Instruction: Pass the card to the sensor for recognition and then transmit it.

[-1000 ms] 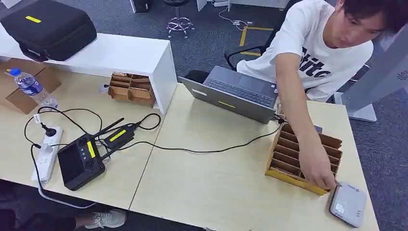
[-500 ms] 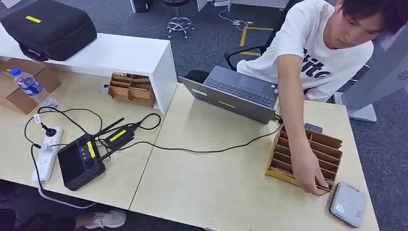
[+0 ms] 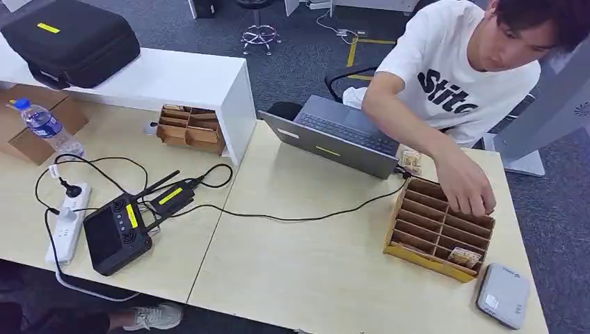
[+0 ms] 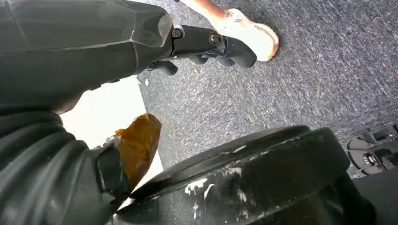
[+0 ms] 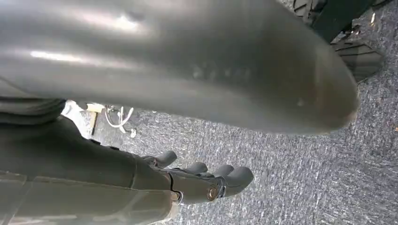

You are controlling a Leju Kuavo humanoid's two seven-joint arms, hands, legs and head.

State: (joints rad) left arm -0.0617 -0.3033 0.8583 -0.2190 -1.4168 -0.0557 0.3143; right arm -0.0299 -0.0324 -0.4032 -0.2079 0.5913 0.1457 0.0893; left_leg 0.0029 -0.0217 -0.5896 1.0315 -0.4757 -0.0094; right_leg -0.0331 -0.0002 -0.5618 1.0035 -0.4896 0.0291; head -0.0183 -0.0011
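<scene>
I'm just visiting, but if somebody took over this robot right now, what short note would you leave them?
Left hand and right hand hang beside the body over the carpet, holding nothing.
A card sits in the near slot of the cardboard rack; the grey sensor lies beside it at the table corner. A person's hand hovers over the rack.
Done: nothing by the robot.
Left: pick up the card, scan it, hand it over.

left hand (image 4: 206, 44) empty, fingers apart, right hand (image 5: 197, 180) likewise

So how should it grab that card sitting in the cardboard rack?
Probably by the card's exposed upper edge, coming from above. It stands in the slot of the cardboard rack nearest the sensor, so dividers cover its faces. The person's hand hovers over the rack's far slots.
</scene>
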